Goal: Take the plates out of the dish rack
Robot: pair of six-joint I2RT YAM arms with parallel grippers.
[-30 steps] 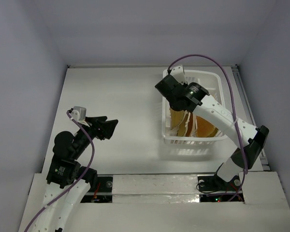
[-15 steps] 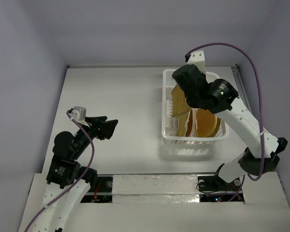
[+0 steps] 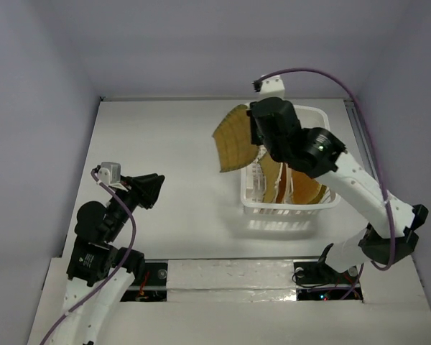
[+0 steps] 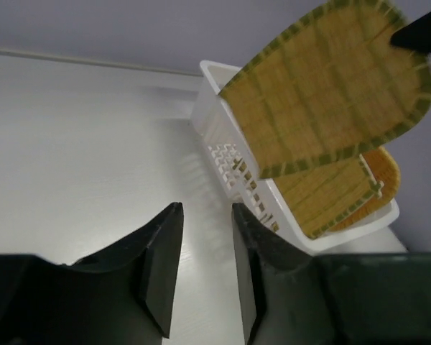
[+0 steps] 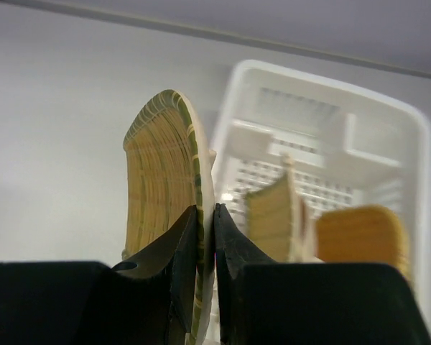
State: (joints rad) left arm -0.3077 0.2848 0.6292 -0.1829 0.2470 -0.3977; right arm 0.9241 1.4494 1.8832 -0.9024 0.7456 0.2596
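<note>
— Right gripper (image 5: 205,215)?
— Clamped on 1 fan-shaped plate (image 3: 233,138), now lifted out, hanging left of the rack (image 3: 291,208). Other plates (image 3: 307,188) stay inside.
— Left gripper (image 4: 205,223)?
— Narrower than before, slightly apart, empty.

Fan plate (image 3: 233,140): yellow-tan weave, dark green banded edge. Other plates (image 3: 305,188): tan to orange. Dish rack (image 3: 287,206): white, slotted sides. Counter (image 3: 165,144): white. Cable (image 3: 309,70): purple.
</note>
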